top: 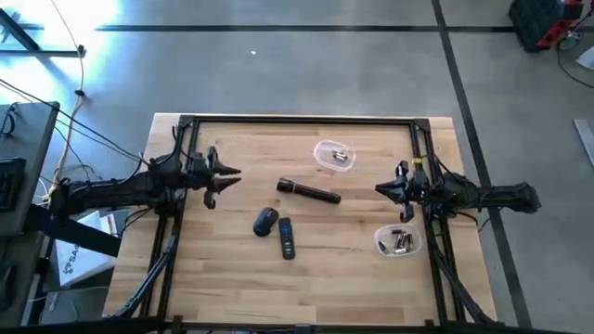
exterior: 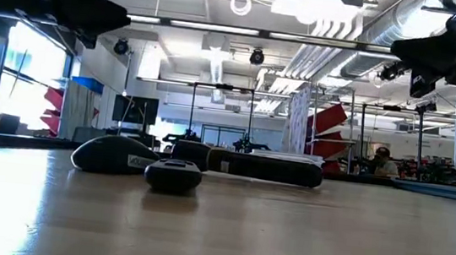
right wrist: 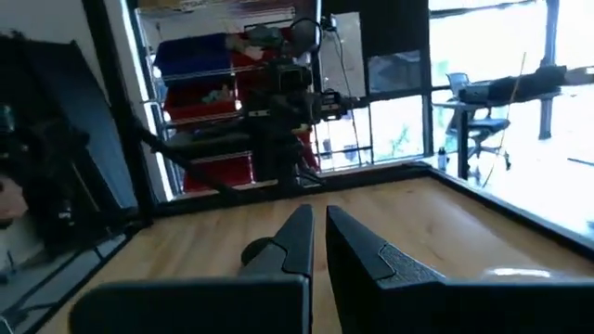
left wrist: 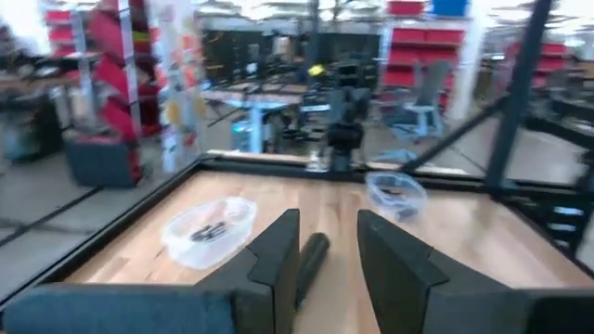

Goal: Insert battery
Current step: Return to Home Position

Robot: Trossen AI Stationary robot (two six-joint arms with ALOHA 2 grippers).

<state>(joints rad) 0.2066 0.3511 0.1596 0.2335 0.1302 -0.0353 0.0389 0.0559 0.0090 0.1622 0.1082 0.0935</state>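
Note:
A black flashlight [top: 309,192] lies on its side at the middle of the wooden table [top: 223,278]. Near it are a dark mouse [top: 265,221] and a black remote [top: 287,237]. Batteries lie in two clear tubs, one far right of centre [top: 334,156] and one near right [top: 397,242]. My left gripper [top: 227,176] hovers open above the table's left part, pointing at the flashlight [left wrist: 311,264]. My right gripper [top: 380,188] hovers shut over the right part, between the two tubs, holding nothing [right wrist: 318,237].
A dark metal frame [top: 297,121] runs around the table's edges. In the low view the mouse [exterior: 114,156], the remote [exterior: 174,175] and the flashlight [exterior: 249,165] lie in a cluster. Bare wood shows along the near edge.

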